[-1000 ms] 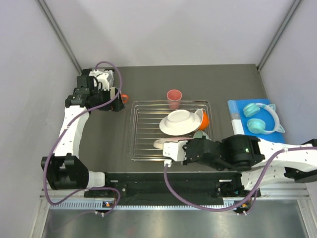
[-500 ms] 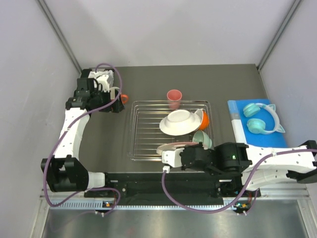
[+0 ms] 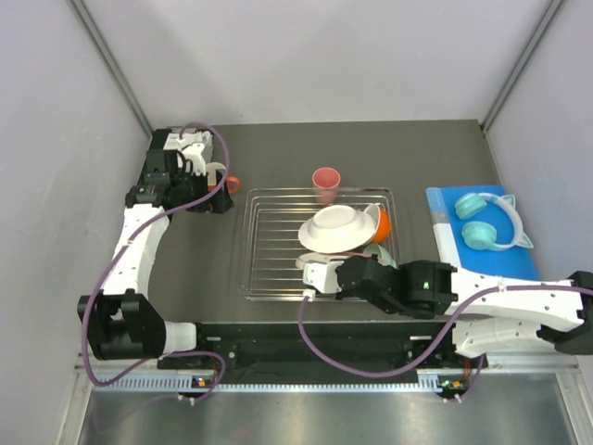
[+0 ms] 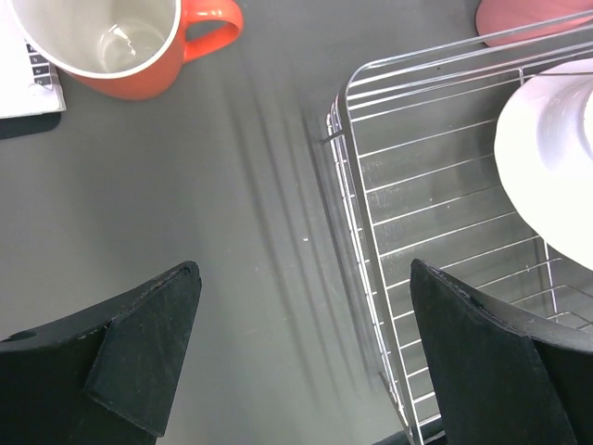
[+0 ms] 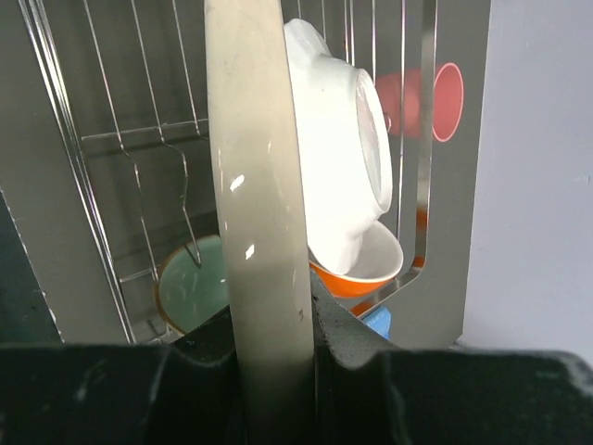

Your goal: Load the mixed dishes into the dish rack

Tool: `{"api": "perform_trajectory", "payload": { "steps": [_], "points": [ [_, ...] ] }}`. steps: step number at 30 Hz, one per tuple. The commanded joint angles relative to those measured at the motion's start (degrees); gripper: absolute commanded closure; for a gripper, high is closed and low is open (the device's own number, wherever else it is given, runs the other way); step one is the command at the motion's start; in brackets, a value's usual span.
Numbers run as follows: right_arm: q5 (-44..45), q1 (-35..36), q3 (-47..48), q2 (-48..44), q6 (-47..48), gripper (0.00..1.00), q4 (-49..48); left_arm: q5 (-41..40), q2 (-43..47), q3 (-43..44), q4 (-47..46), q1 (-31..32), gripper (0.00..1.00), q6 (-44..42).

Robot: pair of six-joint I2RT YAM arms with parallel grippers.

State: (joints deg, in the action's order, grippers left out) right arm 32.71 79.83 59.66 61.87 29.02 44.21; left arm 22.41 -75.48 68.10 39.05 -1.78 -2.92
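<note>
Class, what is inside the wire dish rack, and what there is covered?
A white bowl leans on an orange-and-cream bowl, with a green bowl beside them. The right tool holds a plate on edge, hiding the rack's near corner from above.

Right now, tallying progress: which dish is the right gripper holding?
The beige plate, clamped on edge in the right gripper; the white bowl and mint-green bowl sit in the dish rack.

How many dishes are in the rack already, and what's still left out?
Done: the white bowl, mint bowl and one orange bowl sit in the rack. In hand: the right gripper holds the beige plate on edge above it. Left: the pink cup beyond the rack and the mug by the open left gripper.
</note>
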Motion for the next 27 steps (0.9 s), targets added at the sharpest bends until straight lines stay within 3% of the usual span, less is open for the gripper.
{"api": "perform_trajectory", "payload": {
  "steps": [1,27],
  "points": [
    [0.78,-2.31,0.2,-2.72,1.92,1.0,-9.66,0.17,1.3,-0.42,-3.28,0.2,0.01,0.81],
    [-9.33,-11.89,-12.46,-3.42,-0.1,1.0,-15.29,-1.32,0.25,-0.51,-3.28,0.11,0.01,0.37]
  ]
}}
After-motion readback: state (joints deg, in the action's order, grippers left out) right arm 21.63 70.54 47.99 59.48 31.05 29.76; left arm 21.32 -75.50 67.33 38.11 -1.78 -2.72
